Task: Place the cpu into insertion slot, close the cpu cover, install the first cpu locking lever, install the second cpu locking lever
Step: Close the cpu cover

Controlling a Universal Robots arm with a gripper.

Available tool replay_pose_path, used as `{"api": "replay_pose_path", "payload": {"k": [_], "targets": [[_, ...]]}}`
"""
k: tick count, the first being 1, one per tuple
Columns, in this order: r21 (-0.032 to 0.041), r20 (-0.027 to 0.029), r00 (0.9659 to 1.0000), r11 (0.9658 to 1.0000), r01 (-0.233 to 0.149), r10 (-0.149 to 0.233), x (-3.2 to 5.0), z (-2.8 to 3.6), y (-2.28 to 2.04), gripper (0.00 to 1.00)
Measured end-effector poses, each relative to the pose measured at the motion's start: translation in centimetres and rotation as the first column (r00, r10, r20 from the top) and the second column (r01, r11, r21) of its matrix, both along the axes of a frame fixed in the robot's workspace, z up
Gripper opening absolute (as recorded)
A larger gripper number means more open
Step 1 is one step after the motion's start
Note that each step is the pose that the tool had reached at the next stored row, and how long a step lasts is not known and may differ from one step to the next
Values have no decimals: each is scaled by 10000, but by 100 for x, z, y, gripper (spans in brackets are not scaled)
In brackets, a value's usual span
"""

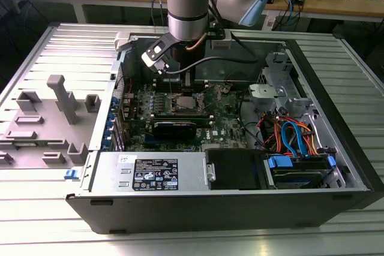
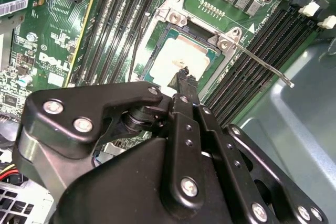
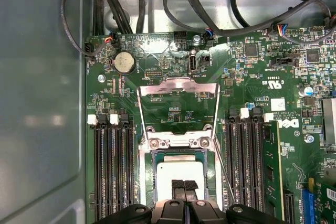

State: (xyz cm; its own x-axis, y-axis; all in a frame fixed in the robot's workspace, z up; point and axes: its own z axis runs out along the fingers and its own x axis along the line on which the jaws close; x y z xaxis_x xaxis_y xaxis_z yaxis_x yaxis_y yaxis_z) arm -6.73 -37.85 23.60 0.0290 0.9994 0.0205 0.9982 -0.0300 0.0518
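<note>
The hand (image 3: pixel 184 184), fingertips pressed together, hovers at the cpu (image 3: pixel 181 169), which lies seated in the insertion slot (image 3: pixel 178 143) on the green motherboard (image 3: pixel 252 77). The cpu cover (image 3: pixel 178 88) stands flipped open beside the slot, and a locking lever (image 2: pixel 262 64) juts free.
</note>
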Motion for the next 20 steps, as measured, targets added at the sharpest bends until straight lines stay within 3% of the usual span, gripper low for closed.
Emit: {"api": "replay_pose_path", "payload": {"k": [5,6,8,9,17,20], "targets": [[-16,-3,10000,10000,-2,2,1,1,0,11],[-68,-86,10000,10000,-3,2,0,1,0,11],[-93,-410,9992,10000,-3,-1,4,1,0,11],[-95,-506,9987,10000,-4,-1,5,2,0,11],[-91,-527,9986,10000,-4,-1,5,2,0,11],[-93,-528,9986,10000,-6,1,5,33,0,11]]}}
